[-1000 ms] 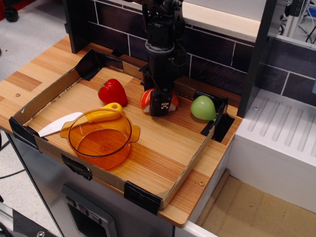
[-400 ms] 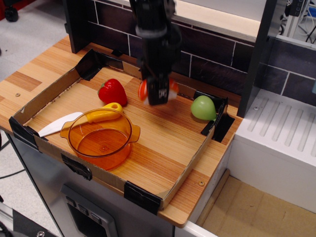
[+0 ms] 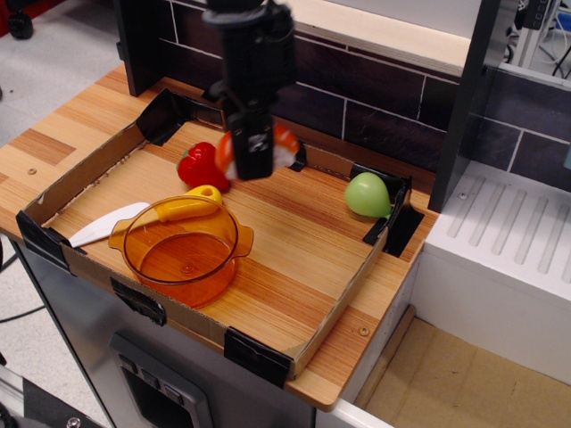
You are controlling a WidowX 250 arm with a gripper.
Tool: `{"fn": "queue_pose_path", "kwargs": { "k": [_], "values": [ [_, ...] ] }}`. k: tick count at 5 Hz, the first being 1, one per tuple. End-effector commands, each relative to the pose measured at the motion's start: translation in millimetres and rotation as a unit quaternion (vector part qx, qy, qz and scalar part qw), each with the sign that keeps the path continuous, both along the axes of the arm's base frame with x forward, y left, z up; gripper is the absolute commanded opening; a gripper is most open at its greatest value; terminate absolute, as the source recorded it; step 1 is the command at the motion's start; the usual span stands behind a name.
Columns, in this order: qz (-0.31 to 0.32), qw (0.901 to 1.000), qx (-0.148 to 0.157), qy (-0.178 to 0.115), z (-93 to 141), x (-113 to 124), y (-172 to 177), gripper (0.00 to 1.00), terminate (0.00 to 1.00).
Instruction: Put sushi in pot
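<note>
My gripper (image 3: 253,160) hangs from the black arm over the back middle of the tray, shut on the sushi (image 3: 284,144), whose orange-red top and white base stick out on both sides of the fingers. It holds the sushi in the air, above and behind the pot. The pot (image 3: 183,250) is round, transparent orange, with two small side handles. It stands open and empty at the tray's front left, down and to the left of the gripper.
A red strawberry-like toy (image 3: 198,166) lies just left of the gripper. A green pear-shaped toy (image 3: 368,195) lies at the tray's right corner. A yellow-handled white knife (image 3: 134,217) lies behind the pot. A low cardboard wall (image 3: 85,169) rings the tray.
The gripper has lifted the sushi off the tray floor and carried it up and to the left, toward the strawberry toy and the pot side.
</note>
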State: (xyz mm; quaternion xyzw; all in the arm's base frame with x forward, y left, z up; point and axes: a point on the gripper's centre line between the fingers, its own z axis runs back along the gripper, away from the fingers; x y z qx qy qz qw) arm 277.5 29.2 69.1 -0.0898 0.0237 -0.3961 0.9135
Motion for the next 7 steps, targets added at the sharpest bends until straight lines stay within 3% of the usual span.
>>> {"fn": "queue_pose_path", "kwargs": {
  "k": [1, 2, 3, 5, 6, 7],
  "values": [
    [-0.054, 0.9978, 0.017, -0.035, 1, -48, 18, 0.0, 0.0],
    [-0.06, 0.997, 0.024, -0.042, -4, -58, 25, 0.0, 0.0],
    [-0.05, 0.9974, 0.048, -0.022, -19, -58, 27, 1.0, 0.0],
    [-0.025, 0.9974, 0.065, -0.021, -32, -51, 33, 1.0, 0.0],
    [-0.023, 0.9979, 0.051, -0.032, -17, -51, 30, 1.0, 0.0],
    [-0.006, 0.9967, 0.035, -0.074, 16, -49, 23, 1.0, 0.0]
  ]
}}
